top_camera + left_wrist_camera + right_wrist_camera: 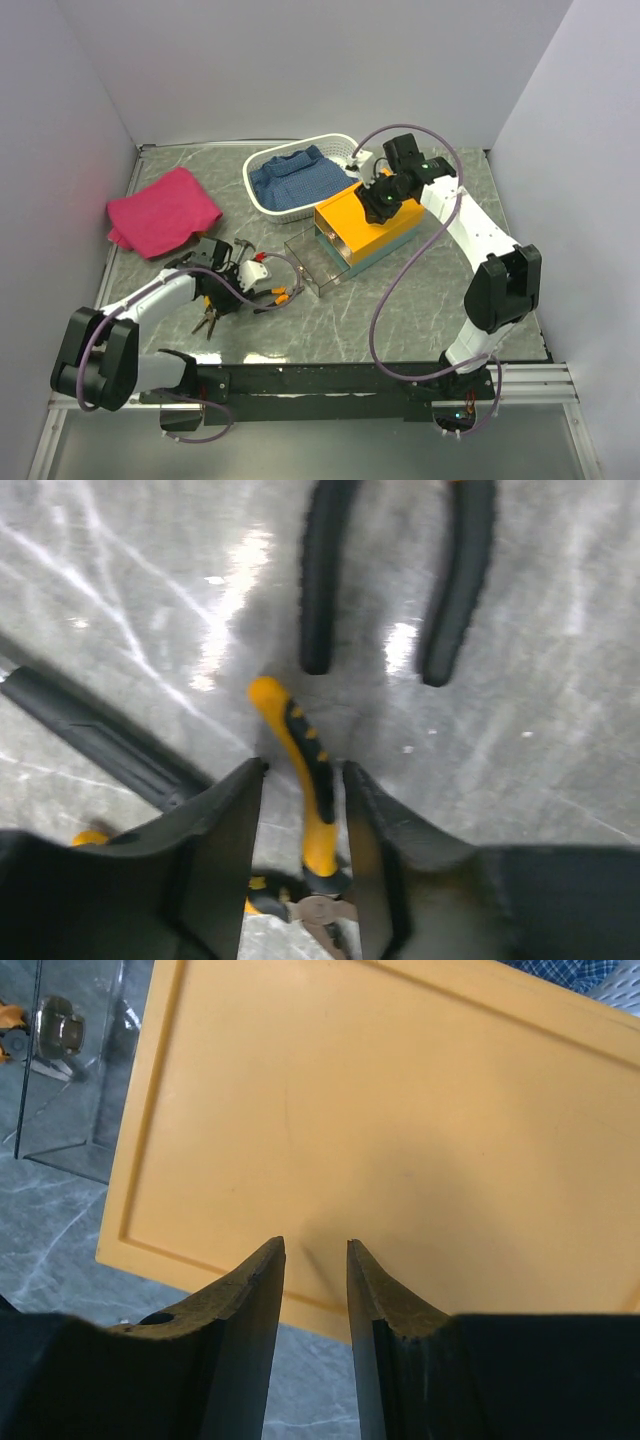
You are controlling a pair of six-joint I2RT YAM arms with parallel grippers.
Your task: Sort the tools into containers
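left gripper (302, 768) stands partly open around the pliers (318, 820) at their yellow handle; they look hard and heavy, so pinch that grippy handle. farther off, right gripper (313, 1245) hangs open and empty just above the smooth box (380, 1110).

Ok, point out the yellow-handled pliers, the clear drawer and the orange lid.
yellow-handled pliers (303, 750): left wrist view, on the yellow-and-black handle.
clear drawer (306, 265): top external view, on its clear wall.
orange lid (400, 1110): right wrist view, on its flat middle.
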